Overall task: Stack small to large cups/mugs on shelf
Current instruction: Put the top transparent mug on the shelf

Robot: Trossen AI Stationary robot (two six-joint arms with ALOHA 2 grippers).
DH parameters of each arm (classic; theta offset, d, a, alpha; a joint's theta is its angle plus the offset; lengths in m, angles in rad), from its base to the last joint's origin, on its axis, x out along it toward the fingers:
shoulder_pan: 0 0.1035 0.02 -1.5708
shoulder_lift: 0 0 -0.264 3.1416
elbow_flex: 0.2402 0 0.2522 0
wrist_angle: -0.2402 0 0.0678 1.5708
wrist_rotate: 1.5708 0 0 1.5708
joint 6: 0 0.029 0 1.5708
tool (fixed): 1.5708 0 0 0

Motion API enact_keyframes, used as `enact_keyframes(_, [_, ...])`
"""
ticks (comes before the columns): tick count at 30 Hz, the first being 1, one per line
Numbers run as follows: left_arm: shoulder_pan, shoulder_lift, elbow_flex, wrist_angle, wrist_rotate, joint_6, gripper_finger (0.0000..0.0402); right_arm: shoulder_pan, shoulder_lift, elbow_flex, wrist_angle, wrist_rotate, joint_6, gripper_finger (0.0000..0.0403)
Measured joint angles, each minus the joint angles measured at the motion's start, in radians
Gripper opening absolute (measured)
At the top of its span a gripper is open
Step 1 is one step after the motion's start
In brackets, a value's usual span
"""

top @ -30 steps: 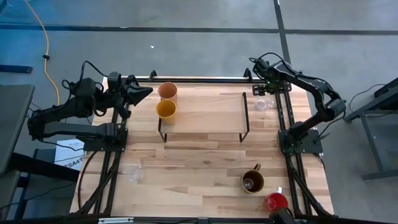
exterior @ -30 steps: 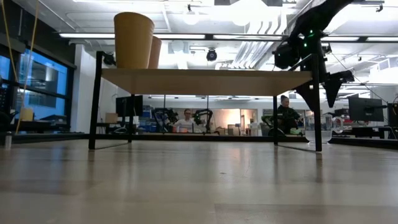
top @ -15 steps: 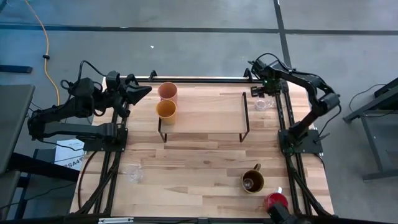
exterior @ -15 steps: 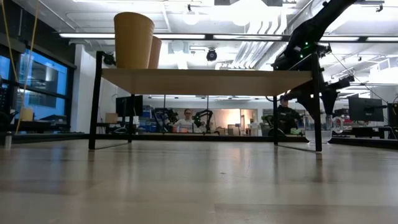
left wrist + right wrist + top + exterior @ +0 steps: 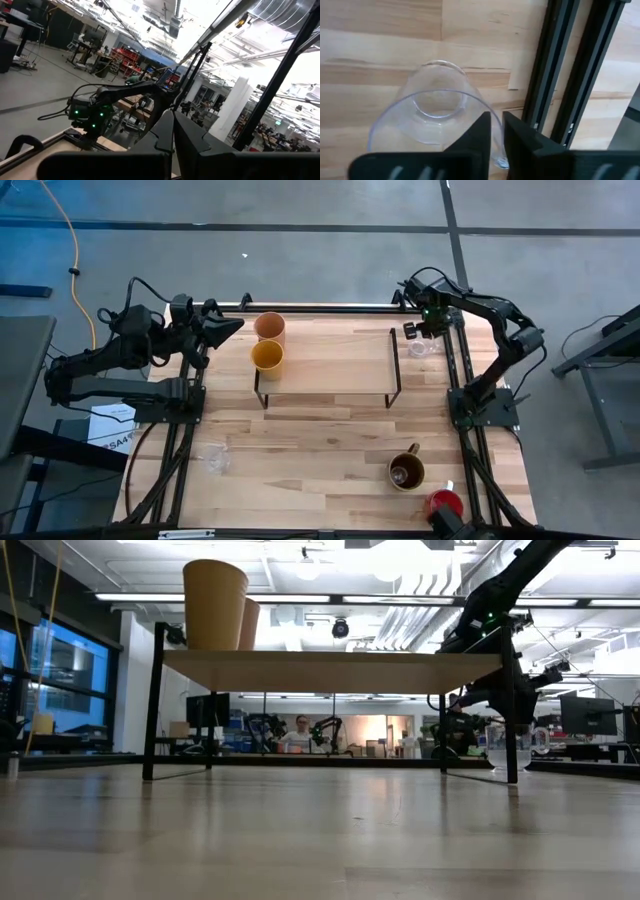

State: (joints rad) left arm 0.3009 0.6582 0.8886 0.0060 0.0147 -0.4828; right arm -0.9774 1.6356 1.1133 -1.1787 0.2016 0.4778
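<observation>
Right fingers: the right gripper (image 5: 412,331) hangs at the upper right of the high frame, right over a clear glass mug (image 5: 423,347); in the right wrist view the two dark fingers (image 5: 481,132) are nearly together, one tip over the glass rim, nothing clamped that I can tell.
Left fingers: the left gripper (image 5: 228,327) waits at the upper left, pressed together and empty.
Step in hand: reaching for that glass, which stands on the worktop (image 5: 330,440) just outside the shelf (image 5: 330,360).
Already placed: the peach tumbler (image 5: 270,327) and yellow-orange cup (image 5: 267,356) on the shelf's left end.
Waiting: brown handled mug (image 5: 406,471), red-pink cup (image 5: 445,504), second glass mug (image 5: 216,459), lower frame.
Next move: probably pinch the glass wall, then lift.
View difference: only the wrist view shows finger against rim; only the high view shows the waiting cups.
</observation>
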Motion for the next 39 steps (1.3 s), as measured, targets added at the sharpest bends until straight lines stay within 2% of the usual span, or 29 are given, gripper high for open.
enact_keyframes(4, [0.0,0.0,0.0,0.0,0.0,0.0,0.0003,0.005,-0.014,0.0,-0.011,0.005,-0.032,0.0006])
enact_keyframes(14, [0.0,0.0,0.0,0.0,0.0,0.0,0.0003,0.061,-0.168,0.026,-0.077,0.097,-0.032,0.0001])
enact_keyframes(18, [0.0,0.0,0.0,0.0,0.0,0.001,0.0003,0.074,-0.25,0.107,-0.135,0.106,-0.038,0.0])
enact_keyframes(21, [0.0,0.0,0.0,0.0,0.0,0.001,0.0003,0.084,-0.295,0.21,-0.16,0.097,-0.107,0.0])
enact_keyframes(24, [0.0,0.0,0.0,0.0,0.0,0.001,0.0003,0.105,-0.307,0.332,-0.151,-0.01,-0.278,0.0])
enact_keyframes(27, [0.0,0.0,0.0,0.0,0.0,-0.007,0.0003,0.137,-0.286,0.457,-0.124,-0.153,-0.427,0.0])
enact_keyframes(30, [0.0,0.0,0.0,0.0,0.0,-0.02,0.0003,0.186,-0.229,0.574,-0.119,-0.231,-0.486,0.0])
enact_keyframes(39, [0.0,0.0,0.0,0.0,0.0,-0.023,0.0003,0.41,0.049,0.86,-0.122,-0.286,-0.381,0.0])
